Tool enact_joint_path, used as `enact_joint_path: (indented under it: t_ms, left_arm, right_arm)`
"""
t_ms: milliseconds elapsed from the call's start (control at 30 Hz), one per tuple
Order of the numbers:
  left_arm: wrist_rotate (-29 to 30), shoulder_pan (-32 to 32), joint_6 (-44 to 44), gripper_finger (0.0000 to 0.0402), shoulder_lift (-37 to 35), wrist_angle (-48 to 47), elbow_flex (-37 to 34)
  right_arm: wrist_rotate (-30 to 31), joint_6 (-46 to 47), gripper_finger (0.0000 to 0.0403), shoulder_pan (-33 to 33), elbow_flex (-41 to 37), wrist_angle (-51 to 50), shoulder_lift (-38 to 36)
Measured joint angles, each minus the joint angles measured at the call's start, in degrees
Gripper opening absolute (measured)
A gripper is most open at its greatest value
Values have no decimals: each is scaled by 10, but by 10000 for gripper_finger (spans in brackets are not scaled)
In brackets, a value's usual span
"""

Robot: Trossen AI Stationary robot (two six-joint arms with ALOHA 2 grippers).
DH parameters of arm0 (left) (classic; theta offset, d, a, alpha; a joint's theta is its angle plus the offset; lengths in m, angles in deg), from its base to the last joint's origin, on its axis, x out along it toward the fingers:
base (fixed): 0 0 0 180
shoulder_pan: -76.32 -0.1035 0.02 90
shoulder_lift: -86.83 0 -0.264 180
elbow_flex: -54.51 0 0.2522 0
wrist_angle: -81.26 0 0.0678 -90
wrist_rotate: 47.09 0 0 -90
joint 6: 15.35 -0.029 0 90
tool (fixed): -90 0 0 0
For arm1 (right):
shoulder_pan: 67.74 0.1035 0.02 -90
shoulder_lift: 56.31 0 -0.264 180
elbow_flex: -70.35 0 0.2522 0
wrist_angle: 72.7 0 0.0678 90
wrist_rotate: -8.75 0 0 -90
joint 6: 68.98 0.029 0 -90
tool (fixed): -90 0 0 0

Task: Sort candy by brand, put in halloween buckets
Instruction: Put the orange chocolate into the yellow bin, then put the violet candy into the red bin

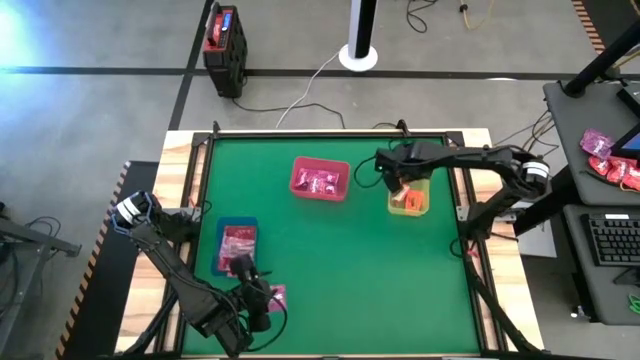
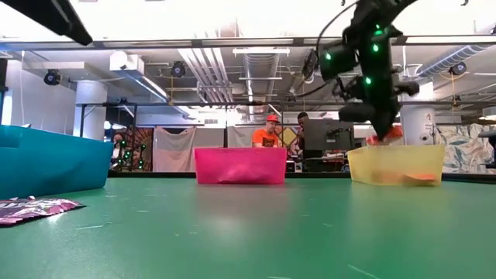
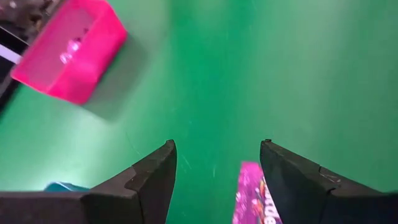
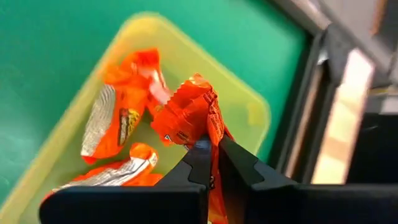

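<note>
My right gripper (image 4: 211,163) is shut on an orange packet (image 4: 189,115) above the lime bin (image 1: 410,197), which holds several orange packets (image 4: 118,127). The gripper also shows in the low view (image 2: 381,128) over that bin (image 2: 397,165). My left gripper (image 3: 217,180) is open near the table's front left. It hovers over a magenta packet (image 3: 254,196) that lies flat on the mat (image 1: 276,296) beside the blue bin (image 1: 237,246). The blue bin holds magenta packets. The pink bin (image 1: 320,178) holds candy too. My right gripper pinches the orange packet by its crumpled lower edge (image 4: 206,144) between the two fingertips. The packet is lifted clear above the lime bin. In the low view it hangs at the fingers (image 2: 385,136), just above the bin's rim.
The green mat's middle and right front (image 1: 380,280) are bare. A black-and-red box (image 1: 224,45) stands on the floor beyond the table. More candy lies on the side desk at the right (image 1: 610,160). People stand in the room behind the table (image 2: 267,132).
</note>
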Motion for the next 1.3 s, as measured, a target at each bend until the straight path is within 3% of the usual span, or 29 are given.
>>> enact_joint_path:
  t_ms: [167,400,633,967,1300]
  left_arm:
    - [-19,0,0,214,0,2,0]
    - [-78,-1,-15,214,0,7,0]
    - [-142,-8,-69,214,0,62,-10]
    - [-282,-88,-185,214,0,223,-76]
    - [-309,-115,-193,214,7,227,-137]
  right_arm:
    - [-26,-18,44,-16,-38,51,-9]
    - [-42,-27,128,-12,-31,51,-10]
    - [-60,-26,185,75,2,86,-47]
    - [-61,-44,201,225,4,220,-106]
    - [-50,-49,201,273,3,230,-101]
